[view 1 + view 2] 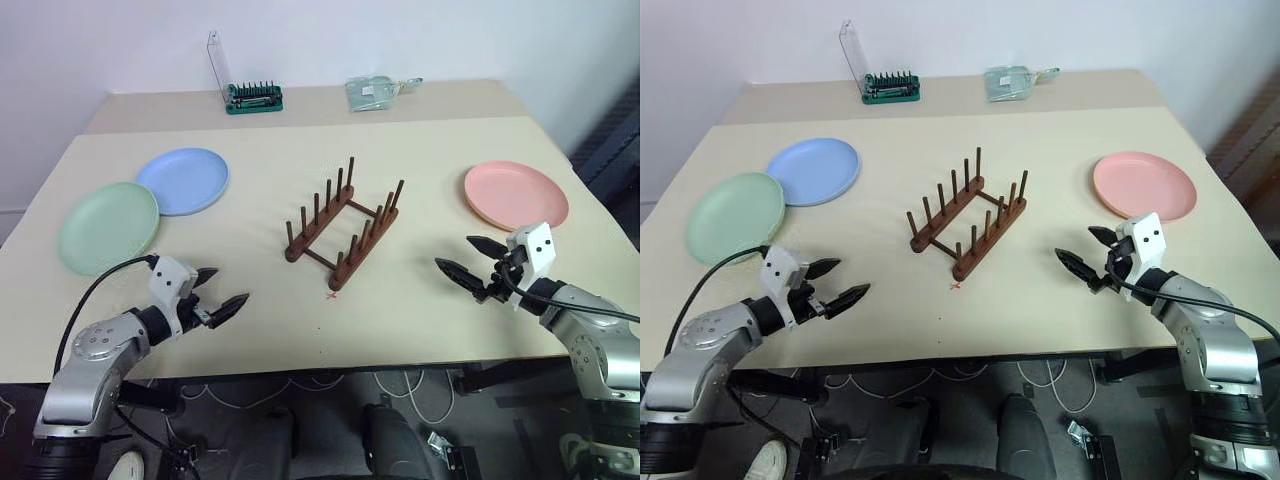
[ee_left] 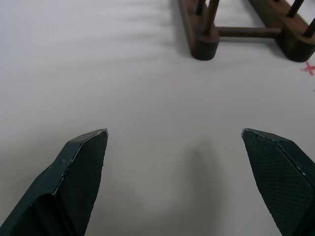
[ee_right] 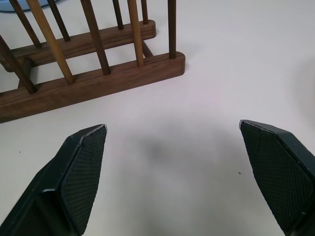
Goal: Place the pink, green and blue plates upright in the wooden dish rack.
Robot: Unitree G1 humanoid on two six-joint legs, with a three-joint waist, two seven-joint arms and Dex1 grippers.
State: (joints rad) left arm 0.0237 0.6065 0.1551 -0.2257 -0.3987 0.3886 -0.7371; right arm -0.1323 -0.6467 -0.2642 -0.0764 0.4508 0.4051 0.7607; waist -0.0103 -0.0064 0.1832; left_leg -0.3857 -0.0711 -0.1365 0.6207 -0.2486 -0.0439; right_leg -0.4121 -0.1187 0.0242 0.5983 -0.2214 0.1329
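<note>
The dark wooden dish rack [image 1: 343, 223] stands empty at the middle of the beige table. On the table's left lie the green plate [image 1: 108, 227] and the blue plate [image 1: 184, 180], flat, with their rims overlapping. The pink plate [image 1: 515, 193] lies flat on the right. My left gripper [image 1: 218, 294] hovers open over the near left of the table, pointing at the rack's near end [image 2: 204, 46]. Open too is my right gripper [image 1: 472, 260], low over the near right just in front of the pink plate, facing the rack's side [image 3: 93, 78]. Neither holds anything.
On a second table pushed against the back stand a green tray of screwdriver bits [image 1: 253, 96] with a clear upright lid and a clear plastic packet [image 1: 376, 91]. A small red mark [image 1: 330, 296] sits by the rack's near end. Cables lie on the floor below the front edge.
</note>
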